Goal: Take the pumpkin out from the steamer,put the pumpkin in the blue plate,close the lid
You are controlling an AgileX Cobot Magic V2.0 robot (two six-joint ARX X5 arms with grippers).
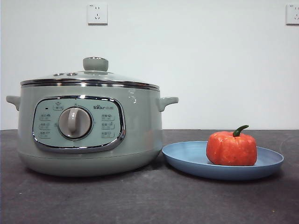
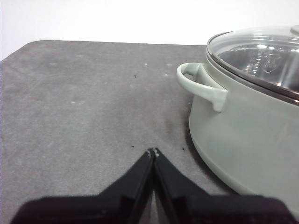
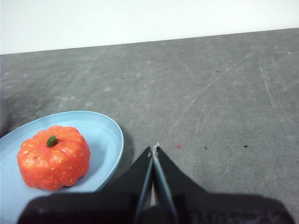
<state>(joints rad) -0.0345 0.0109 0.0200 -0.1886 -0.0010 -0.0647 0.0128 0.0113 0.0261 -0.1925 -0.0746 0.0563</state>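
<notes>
One mottled orange-red pumpkin (image 1: 231, 148), curved green stem, blue plate (image 1: 187, 158)

You are working in a staged test bench indoors, not a lived-in kitchen — a bare white wall (image 1: 196, 60) carries only two wall sockets (image 1: 97, 13), and the dark grey table mat (image 1: 140, 200) is scuffed and speckled. The only furnishings are kitchen props: the steamer (image 1: 88, 135) with its lid (image 1: 91, 77) on, and the blue plate (image 1: 187, 156) holding the pumpkin (image 1: 231, 148).
</notes>
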